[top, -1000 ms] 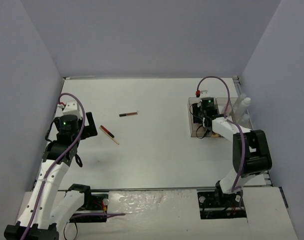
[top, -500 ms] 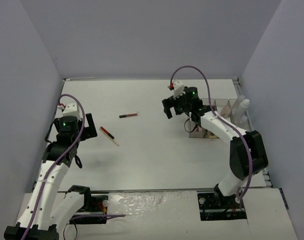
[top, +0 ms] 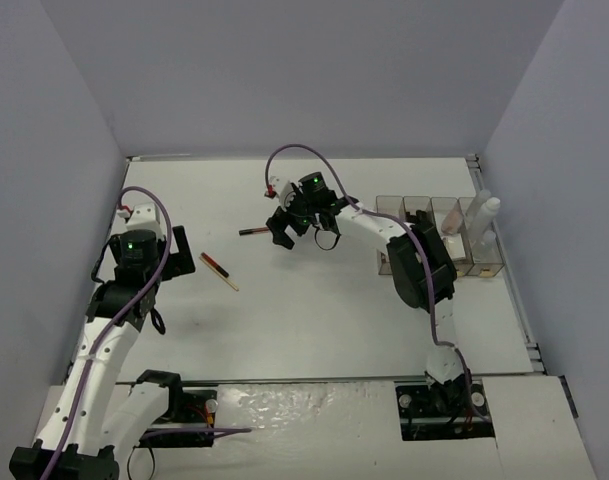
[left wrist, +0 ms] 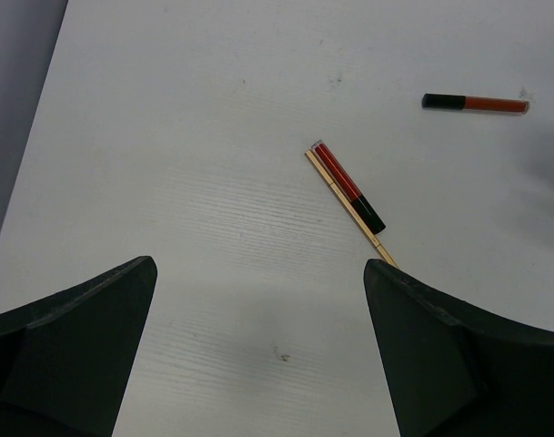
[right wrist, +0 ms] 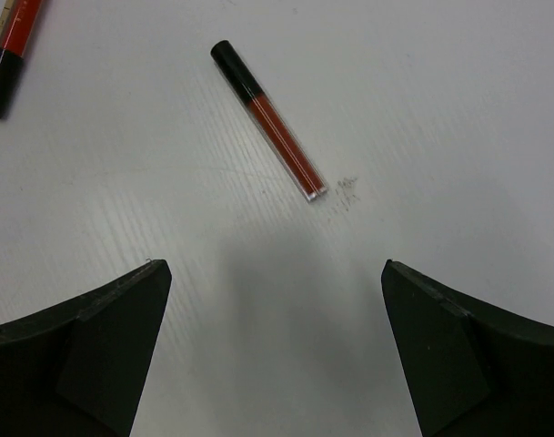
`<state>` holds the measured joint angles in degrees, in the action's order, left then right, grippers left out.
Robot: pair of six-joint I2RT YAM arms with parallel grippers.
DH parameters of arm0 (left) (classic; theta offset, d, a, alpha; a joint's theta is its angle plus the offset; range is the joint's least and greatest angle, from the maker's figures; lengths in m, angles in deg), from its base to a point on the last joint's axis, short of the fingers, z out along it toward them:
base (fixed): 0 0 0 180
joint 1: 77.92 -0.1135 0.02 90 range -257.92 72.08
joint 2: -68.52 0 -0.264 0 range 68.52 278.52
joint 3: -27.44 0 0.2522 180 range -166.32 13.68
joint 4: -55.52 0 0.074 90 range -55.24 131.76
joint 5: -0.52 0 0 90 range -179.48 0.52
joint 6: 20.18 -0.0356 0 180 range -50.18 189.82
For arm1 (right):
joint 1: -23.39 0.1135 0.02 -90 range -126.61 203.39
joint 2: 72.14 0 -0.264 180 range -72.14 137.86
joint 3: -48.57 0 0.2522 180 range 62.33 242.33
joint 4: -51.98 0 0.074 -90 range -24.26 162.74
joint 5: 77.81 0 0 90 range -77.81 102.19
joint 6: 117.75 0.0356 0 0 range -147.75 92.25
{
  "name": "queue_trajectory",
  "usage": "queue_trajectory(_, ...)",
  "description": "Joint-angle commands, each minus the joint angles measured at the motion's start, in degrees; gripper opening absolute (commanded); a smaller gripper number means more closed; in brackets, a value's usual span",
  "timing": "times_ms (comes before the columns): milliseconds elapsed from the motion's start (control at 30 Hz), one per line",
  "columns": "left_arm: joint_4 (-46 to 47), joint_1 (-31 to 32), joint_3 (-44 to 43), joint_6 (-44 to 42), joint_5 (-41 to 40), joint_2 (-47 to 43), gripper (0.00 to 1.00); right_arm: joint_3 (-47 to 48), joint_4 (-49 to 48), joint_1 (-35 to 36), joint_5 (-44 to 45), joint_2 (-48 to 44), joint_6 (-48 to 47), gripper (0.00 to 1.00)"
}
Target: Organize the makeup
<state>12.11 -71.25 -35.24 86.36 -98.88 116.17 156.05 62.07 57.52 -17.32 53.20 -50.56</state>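
A red lip gloss tube with a black cap [top: 256,230] [right wrist: 268,118] [left wrist: 475,103] lies flat on the white table, just left of my right gripper [top: 281,231] [right wrist: 275,273], which hovers open and empty beside it. A second red lip gloss tube lies further left, side by side with a tan pencil [top: 225,275] [left wrist: 346,204]. My left gripper [top: 177,248] [left wrist: 258,273] is open and empty, left of that pair. A clear white-capped bottle [top: 481,214] stands at the organizer's right end.
The clear organizer [top: 439,236] sits at the right side of the table, with small items inside its compartments. Grey walls close in the table on three sides. My right arm stretches across the middle from the organizer.
My right gripper opened over the organizer, then swung left across the table to the black-capped red lip gloss tube. The left arm has not moved.
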Motion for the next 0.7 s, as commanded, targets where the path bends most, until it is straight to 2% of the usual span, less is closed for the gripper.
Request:
queue_trajectory(0,3.2,-0.4,-1.4,-0.6,0.3,0.5,0.97,8.6,-0.5,1.6,-2.0,3.5,-3.0,0.98)
queue_trajectory(267,3.4,-0.4,-1.5,-0.4,1.2,0.8,0.97,16.7,0.5,2.7,-1.8,12.1,-3.3,0.95)
queue_trajectory(433,3.3,-0.5,-1.6,-0.4,1.7,1.0,0.97,18.7,1.7,3.4,-0.5,14.3,-3.1,0.90)
queue_trajectory(500,3.4,-0.6,-1.7,-0.4,1.8,1.0,0.97,17.9,1.9,3.9,0.6,14.3,-3.5,0.85)
queue_trajectory(600,3.4,-0.6,-1.7,-0.2,2.0,1.0,0.97,14.5,2.2,4.8,1.8,13.1,-3.6,0.67)
queue_trajectory(633,3.4,-0.6,-1.7,-0.2,2.0,0.9,0.97,13.9,2.2,4.9,1.8,12.6,-3.4,0.66)
queue_trajectory(667,3.4,-0.6,-1.7,-0.2,2.1,0.8,0.97,12.1,2.1,5.2,1.9,11.4,-3.3,0.59)
